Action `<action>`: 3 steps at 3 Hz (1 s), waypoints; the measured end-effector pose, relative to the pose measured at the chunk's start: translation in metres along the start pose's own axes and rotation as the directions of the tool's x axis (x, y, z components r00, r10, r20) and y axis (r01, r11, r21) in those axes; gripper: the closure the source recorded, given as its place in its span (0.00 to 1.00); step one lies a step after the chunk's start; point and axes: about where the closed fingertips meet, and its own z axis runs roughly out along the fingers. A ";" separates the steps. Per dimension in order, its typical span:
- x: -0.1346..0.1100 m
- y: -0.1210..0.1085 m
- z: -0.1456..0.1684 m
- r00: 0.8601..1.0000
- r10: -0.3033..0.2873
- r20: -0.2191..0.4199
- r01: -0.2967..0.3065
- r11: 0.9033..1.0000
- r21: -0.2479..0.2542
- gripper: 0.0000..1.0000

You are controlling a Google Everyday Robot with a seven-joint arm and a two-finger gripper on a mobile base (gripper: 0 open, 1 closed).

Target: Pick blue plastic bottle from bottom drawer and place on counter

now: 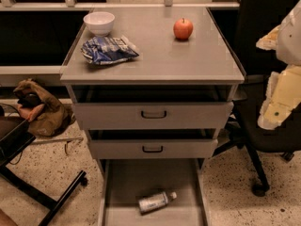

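The blue plastic bottle (155,201) lies on its side on the grey floor of the bottom drawer (122,182), which is pulled out toward me. Its white cap points right. The counter (188,55) is the flat grey top of the cabinet. My gripper (280,98), white and pale yellow, hangs at the right edge of the view. It is higher than the counter, well right of the cabinet and far above the bottle. It holds nothing that I can see.
On the counter stand a white bowl (99,22), a blue-and-white snack bag (108,49) and a red apple (183,28). Two drawers with black handles (154,114) sit above the bottom drawer. A black office chair (263,126) stands right, behind the gripper. A brown bag (42,109) and chair legs lie left.
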 end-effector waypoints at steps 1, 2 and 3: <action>0.000 0.000 0.000 1.000 0.000 0.000 0.000 1.000 0.000 0.00; 0.005 0.009 0.025 1.000 0.012 -0.005 -0.013 1.000 -0.015 0.00; 0.017 0.031 0.091 0.999 0.046 0.001 -0.046 0.995 -0.094 0.00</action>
